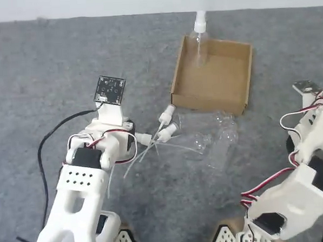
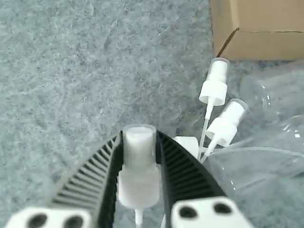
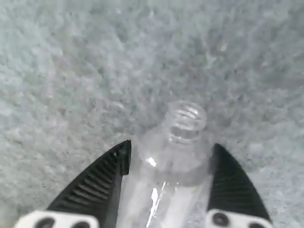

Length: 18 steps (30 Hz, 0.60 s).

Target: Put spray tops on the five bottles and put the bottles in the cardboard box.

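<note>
Status for you: your left gripper [image 2: 138, 136] is clamped on one spray top [image 2: 137, 176], head pinched between the ribbed fingers and the thin tube trailing back toward the wrist. In the high view it sits low over the grey mat [image 1: 66, 55], in front of the near-left corner of the cardboard box [image 1: 224, 80].

Two more spray tops lie loose just past that gripper: one [image 2: 214, 85] nearer the box corner, the other [image 2: 228, 124] right beside it, tubes crossing. That makes four off the bottles. The white bit [image 2: 187, 143] tucked behind one finger is the fourth.

Your right gripper [image 3: 171, 146] has an uncapped bottle [image 3: 187, 121] between its fingers. Both fingers press the sides and the threaded neck points away from the wrist, over bare mat.

One capped bottle [image 1: 201, 40] stands upright in the box's far-left corner (the only one with a top on).

The other clear bottles [image 1: 222, 134] lie in a heap on the mat just in front of the box. You'll see at least two there; they're too transparent for an exact count.
</note>
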Motion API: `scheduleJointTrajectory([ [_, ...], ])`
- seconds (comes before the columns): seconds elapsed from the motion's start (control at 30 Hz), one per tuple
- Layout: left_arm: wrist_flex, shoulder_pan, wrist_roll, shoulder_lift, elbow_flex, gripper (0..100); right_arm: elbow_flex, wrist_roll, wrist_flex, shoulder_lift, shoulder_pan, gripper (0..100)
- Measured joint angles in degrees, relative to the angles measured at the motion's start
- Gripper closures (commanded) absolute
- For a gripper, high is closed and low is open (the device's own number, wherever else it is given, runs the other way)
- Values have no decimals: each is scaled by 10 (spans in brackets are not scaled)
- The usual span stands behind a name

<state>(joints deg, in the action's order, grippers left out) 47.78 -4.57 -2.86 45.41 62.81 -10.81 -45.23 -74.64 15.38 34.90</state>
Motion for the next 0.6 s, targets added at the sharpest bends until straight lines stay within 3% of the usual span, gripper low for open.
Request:
scheduleJointTrajectory([
  [0.2,0,0,0,0,0,989,6,0,1,0,0,993],
  [0.43,0,0,0,0,0,989,21,0,-11,-55,-9,992],
  [0.6,0,0,0,0,0,989,21,36,-74,-179,-84,992],
])
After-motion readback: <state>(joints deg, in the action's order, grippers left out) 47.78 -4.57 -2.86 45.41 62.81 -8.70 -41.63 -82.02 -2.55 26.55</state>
